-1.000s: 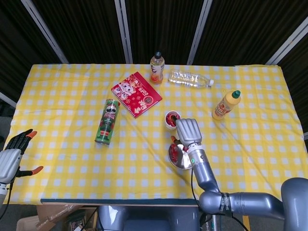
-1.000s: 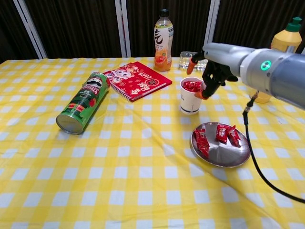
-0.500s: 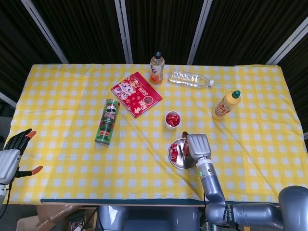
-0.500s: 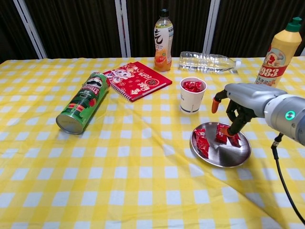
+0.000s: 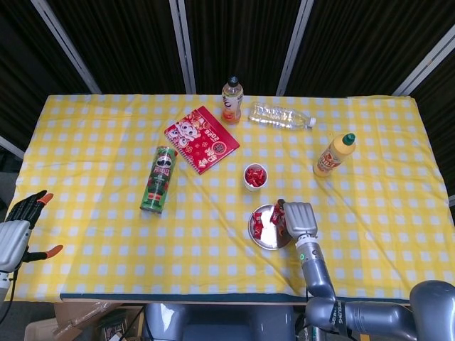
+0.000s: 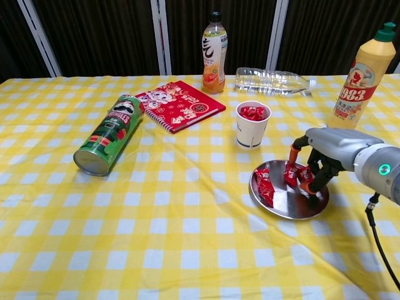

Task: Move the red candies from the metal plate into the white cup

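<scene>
The metal plate (image 6: pixel 295 206) lies right of centre near the front, with one red candy (image 6: pixel 264 185) on its left side and two more (image 6: pixel 291 175) on its right. My right hand (image 6: pixel 325 153) is lowered over those two, fingertips at their far left and thumb at their near right, spread and touching the plate. In the head view the right hand (image 5: pixel 298 218) covers the right edge of the plate (image 5: pixel 263 239). The white cup (image 6: pixel 252 128) stands just behind the plate and holds red candies (image 6: pixel 253 113). My left hand (image 5: pixel 18 229) hangs open off the table's left edge.
A green crisp can (image 6: pixel 108 133) lies on its side at the left. A red notebook (image 6: pixel 180 104), an orange drink bottle (image 6: pixel 214 45) and a clear bottle lying flat (image 6: pixel 272 80) are at the back. A yellow sauce bottle (image 6: pixel 359 79) stands to the right.
My right hand moved from above the cup back over the plate and came down onto the two right-hand candies. The left hand stayed still.
</scene>
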Robot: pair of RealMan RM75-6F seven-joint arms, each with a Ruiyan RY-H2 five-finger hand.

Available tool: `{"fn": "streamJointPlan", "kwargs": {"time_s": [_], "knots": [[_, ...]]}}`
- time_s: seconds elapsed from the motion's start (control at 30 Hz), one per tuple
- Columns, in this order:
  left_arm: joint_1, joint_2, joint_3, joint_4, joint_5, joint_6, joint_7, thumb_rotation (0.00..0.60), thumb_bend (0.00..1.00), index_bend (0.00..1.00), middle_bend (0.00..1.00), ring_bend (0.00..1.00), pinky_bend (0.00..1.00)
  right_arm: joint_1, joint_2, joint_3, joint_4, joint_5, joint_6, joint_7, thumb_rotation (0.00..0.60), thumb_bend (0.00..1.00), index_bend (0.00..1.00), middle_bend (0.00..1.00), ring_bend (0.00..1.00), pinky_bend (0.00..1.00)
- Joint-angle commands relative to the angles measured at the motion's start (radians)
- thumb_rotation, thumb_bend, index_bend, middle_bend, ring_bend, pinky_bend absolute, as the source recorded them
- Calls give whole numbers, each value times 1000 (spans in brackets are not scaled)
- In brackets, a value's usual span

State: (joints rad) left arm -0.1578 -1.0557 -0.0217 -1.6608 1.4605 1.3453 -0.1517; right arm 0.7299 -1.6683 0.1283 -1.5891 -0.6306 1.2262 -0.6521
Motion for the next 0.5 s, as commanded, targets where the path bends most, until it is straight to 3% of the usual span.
{"fn": "streamJointPlan", "kwargs": {"time_s": [0.03,0.5], "knots": [[0,-1,0,-1,-2,-2,2,600,31,0,0,0,0,-7,0,4,9,3,-12,6,600,357,359,777,776,882],[0,-1,-3,-9,-9,0,14,600,31,0,0,0,0,-20,-36,22,24,-53,-34,38,600,357,359,777,776,882]]}}
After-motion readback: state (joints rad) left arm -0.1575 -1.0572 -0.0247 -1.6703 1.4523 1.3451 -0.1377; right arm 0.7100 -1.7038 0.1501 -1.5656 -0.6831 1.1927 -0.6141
